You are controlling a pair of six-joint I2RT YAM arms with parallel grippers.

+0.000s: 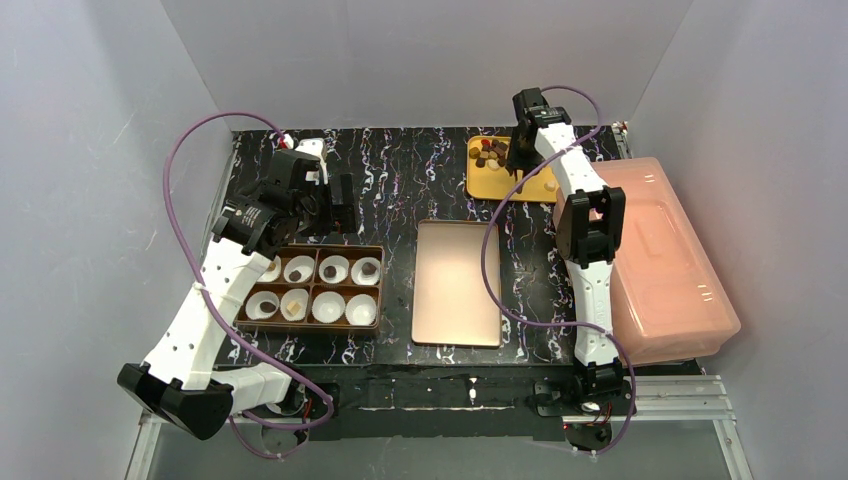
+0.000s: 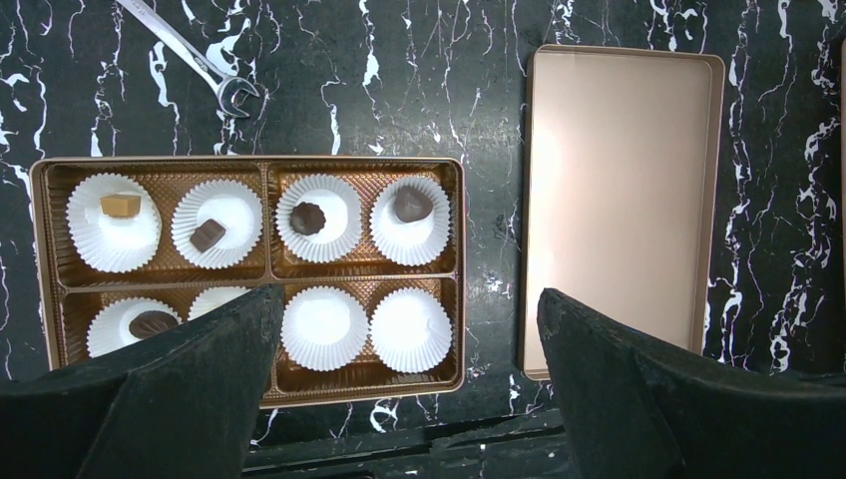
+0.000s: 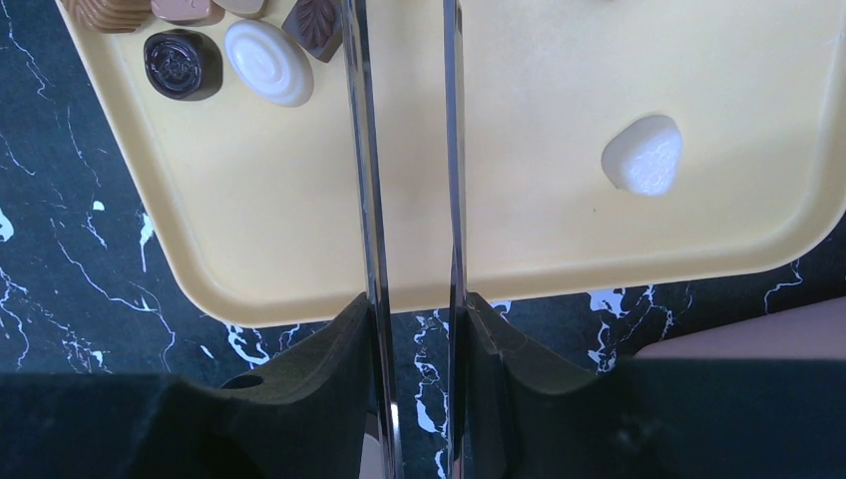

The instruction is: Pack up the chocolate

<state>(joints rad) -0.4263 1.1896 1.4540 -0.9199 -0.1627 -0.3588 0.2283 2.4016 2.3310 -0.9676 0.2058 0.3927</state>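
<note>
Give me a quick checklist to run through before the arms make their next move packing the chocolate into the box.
1. Left claw open and empty: ok.
2. Free paper cups in the box: ok, two empty cups in the right half of the near row.
3. Chocolate available on the yellow tray: ok, several pieces.
4. Right claw above the tray: ok.
5. Right claw holding a piece: cannot tell, its tips run out of the wrist view.
6. Lid lying flat, apart from the box: ok.
</note>
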